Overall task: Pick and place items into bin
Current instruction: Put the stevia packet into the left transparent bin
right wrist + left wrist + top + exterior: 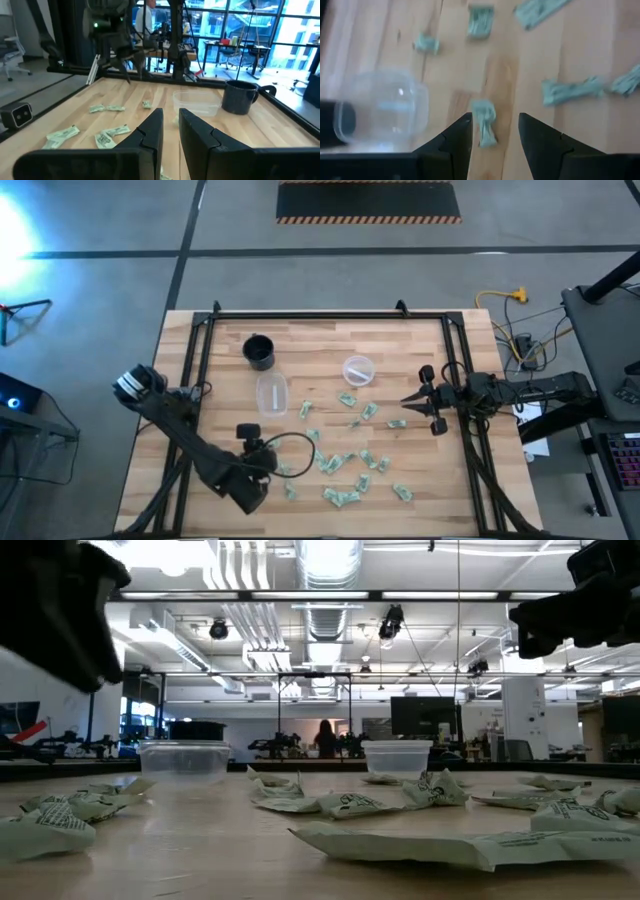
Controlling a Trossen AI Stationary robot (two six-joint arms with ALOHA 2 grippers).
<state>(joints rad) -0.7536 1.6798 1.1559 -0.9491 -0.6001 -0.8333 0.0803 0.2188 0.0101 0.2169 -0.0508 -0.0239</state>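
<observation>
Many small pale green-and-white wrinkly items (347,480) lie scattered over the middle and near right of the wooden table (430,340). My left gripper (495,131) hangs open over the near left part, tilted downward. One item (485,122) lies on the wood in the gap between its fingers, and I cannot tell whether they touch it. A clear square bin (271,393) stands just beside this gripper. My right gripper (410,402) waits level above the table's right side, its fingers (152,127) only slightly apart, with nothing between them.
A black cup (259,352) stands at the far left, behind the square bin. A clear round tub (358,369) sits at the far middle. A black frame (325,314) runs along the table's far edge and sides. The near left corner has bare wood.
</observation>
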